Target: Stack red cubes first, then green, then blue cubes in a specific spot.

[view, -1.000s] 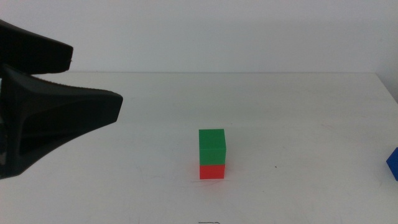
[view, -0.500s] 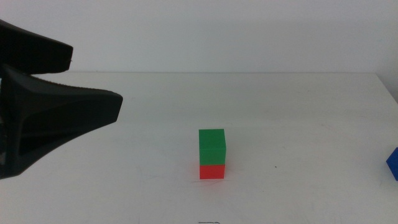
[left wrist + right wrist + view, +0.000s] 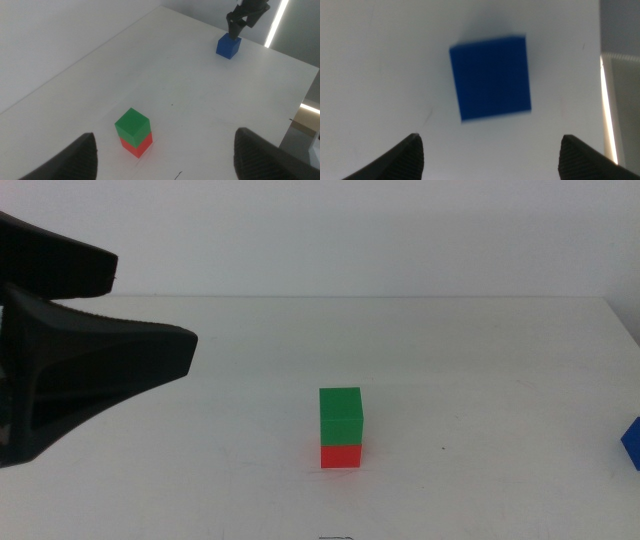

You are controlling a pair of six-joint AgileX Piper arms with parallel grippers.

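The green cube (image 3: 340,416) sits squarely on the red cube (image 3: 340,455) near the middle of the white table; the left wrist view shows the same pair, green cube (image 3: 132,124) over red cube (image 3: 136,145). The blue cube (image 3: 632,444) lies alone at the table's right edge, cut off by the frame. My right gripper (image 3: 490,155) hovers open straight above the blue cube (image 3: 491,77), apart from it; from the left wrist it appears as the right gripper (image 3: 235,29) over the blue cube (image 3: 229,46). My left gripper (image 3: 155,310) hangs open at the left, well away from the stack.
The table's far edge meets a plain white wall. Its right edge and a corner (image 3: 312,75) lie close to the blue cube. Bare white tabletop surrounds the stack.
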